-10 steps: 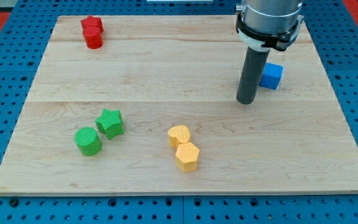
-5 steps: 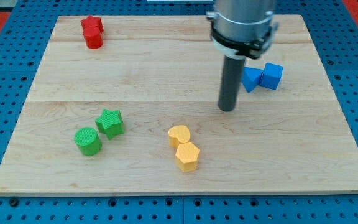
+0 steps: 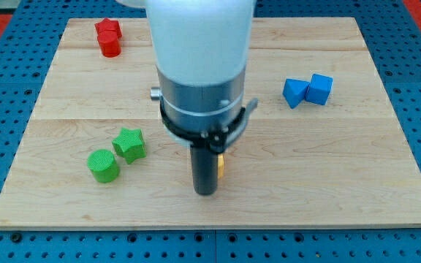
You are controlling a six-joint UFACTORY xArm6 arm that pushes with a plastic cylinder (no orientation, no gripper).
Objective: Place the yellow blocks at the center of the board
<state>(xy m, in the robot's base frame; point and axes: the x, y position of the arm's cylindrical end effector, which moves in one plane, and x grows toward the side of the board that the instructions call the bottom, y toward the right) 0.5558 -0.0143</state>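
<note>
My tip (image 3: 205, 193) rests on the board near the view's bottom centre, where the two yellow blocks lay. The rod and the arm's body hide them almost fully. Only a thin sliver of a yellow block (image 3: 221, 166) shows at the rod's right side, touching or very close to it. I cannot tell the yellow blocks' exact positions or shapes now.
A green star (image 3: 129, 144) and a green cylinder (image 3: 103, 165) sit at lower left. Two red blocks (image 3: 109, 36) sit together at upper left. Two blue blocks (image 3: 308, 89) sit together at right. The wooden board (image 3: 342, 168) lies on a blue pegboard.
My tip has moved from the board's upper right down and left to the bottom centre, now covering the yellow blocks. The blue blocks are uncovered. Other blocks have not moved.
</note>
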